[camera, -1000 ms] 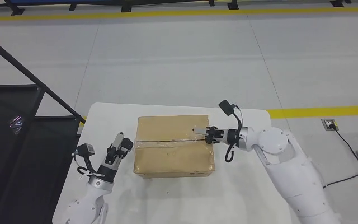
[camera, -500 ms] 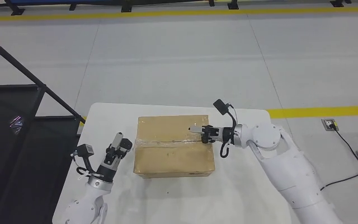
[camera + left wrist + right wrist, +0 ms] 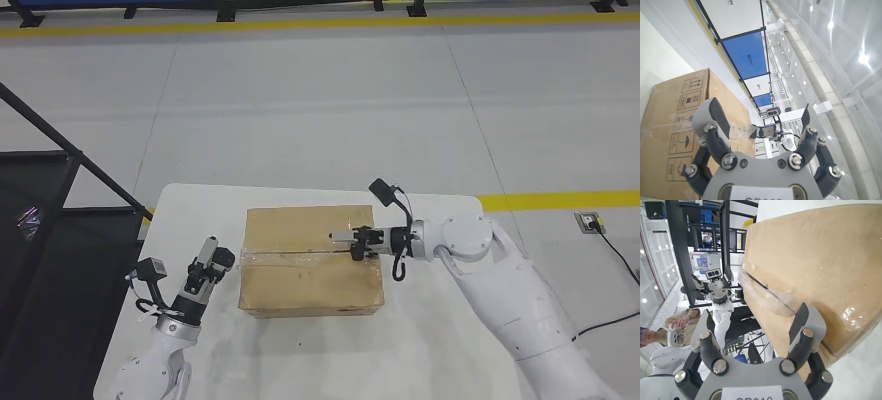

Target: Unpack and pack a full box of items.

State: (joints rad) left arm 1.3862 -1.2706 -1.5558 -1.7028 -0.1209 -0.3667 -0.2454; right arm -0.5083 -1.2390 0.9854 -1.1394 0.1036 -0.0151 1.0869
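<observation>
The cardboard box [image 3: 312, 262] lies flat at the middle of the table [image 3: 430, 340]. Its flaps are closed and face up, and its long axis runs from 9 to 3 o'clock. Clear tape [image 3: 290, 256] follows the seam along that axis and is crumpled and partly lifted toward the 3 o'clock half. The short end bearing printed marks faces 9 o'clock.

The right gripper [image 3: 338, 237] comes in from 3 o'clock, pointing toward 9. It hangs over the box top just on the 12 o'clock side of the seam, fingers spread wide. One finger [image 3: 800, 319] sits beside the crumpled tape, and I cannot tell whether it touches.

The left gripper [image 3: 211, 254] is near the box's 9 o'clock end and apart from it. Its fingers are spread, holding nothing, and they tilt upward toward 1 o'clock.
</observation>
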